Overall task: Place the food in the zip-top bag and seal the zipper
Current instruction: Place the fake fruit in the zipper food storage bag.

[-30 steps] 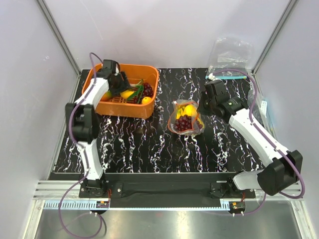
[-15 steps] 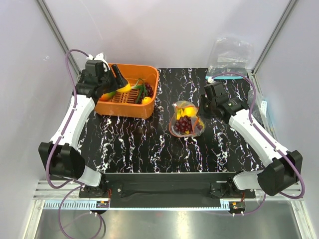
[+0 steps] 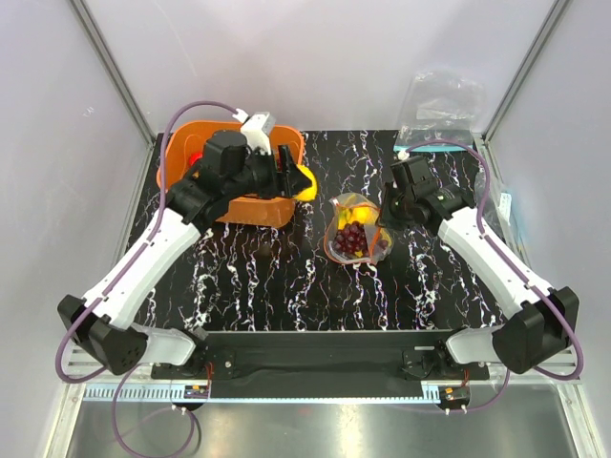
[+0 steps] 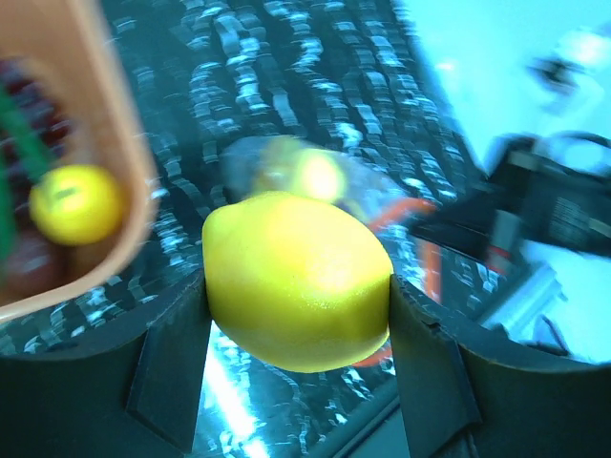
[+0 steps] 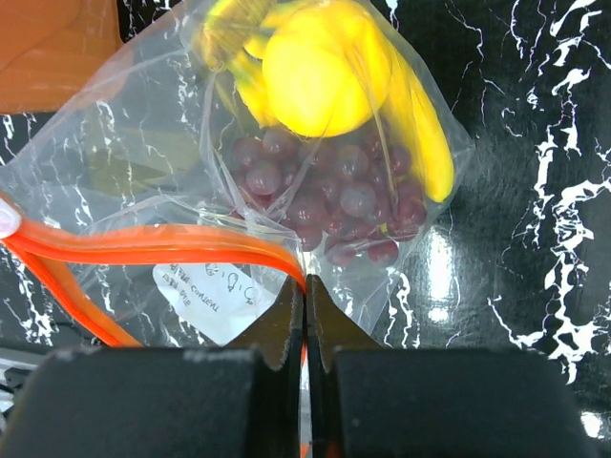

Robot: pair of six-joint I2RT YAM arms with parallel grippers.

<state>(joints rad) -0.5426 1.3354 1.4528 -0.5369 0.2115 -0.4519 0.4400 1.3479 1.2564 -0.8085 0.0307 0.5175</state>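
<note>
Step in hand: the left gripper (image 4: 298,324) holds a smooth yellow plastic lemon (image 4: 291,277) above the black white-veined marble tabletop (image 3: 248,277), between the orange slotted plastic basket (image 3: 239,208) and the small clear crinkly zip-top bag (image 3: 355,229).
Left jaws: clamped on the lemon's two sides; grip looks square and firm.
Right jaws: the right gripper (image 5: 305,303) is pinched tight on the bag's edge, right at the red-orange zipper strip (image 5: 162,243).
Bag contents: a dark purple grape cluster (image 5: 325,191), a yellow banana bunch (image 5: 425,143) and a second yellow lemon (image 5: 315,72) already lie inside.
Bag mouth: the two zipper lips part away from the pinch, so I judge the mouth to be open; how wide is hard to tell.
Doing it well: bring the lemon in low over the gap between the lips and release only once it is past the strip. The right gripper should keep its lip raised and steady.
Risk: the round lemon may roll off the crinkly film if it is dropped on the lip.
In the way: fruit inside crowds the pouch, leaving little room. The right wrist is close beside the mouth.
Around: more fruit lies in the basket, including a small yellow piece (image 4: 74,202). Spare clear bags with a teal strip (image 3: 441,146) are at the far right corner, well apart.
Left to do: sealing the zipper has not begun.
</note>
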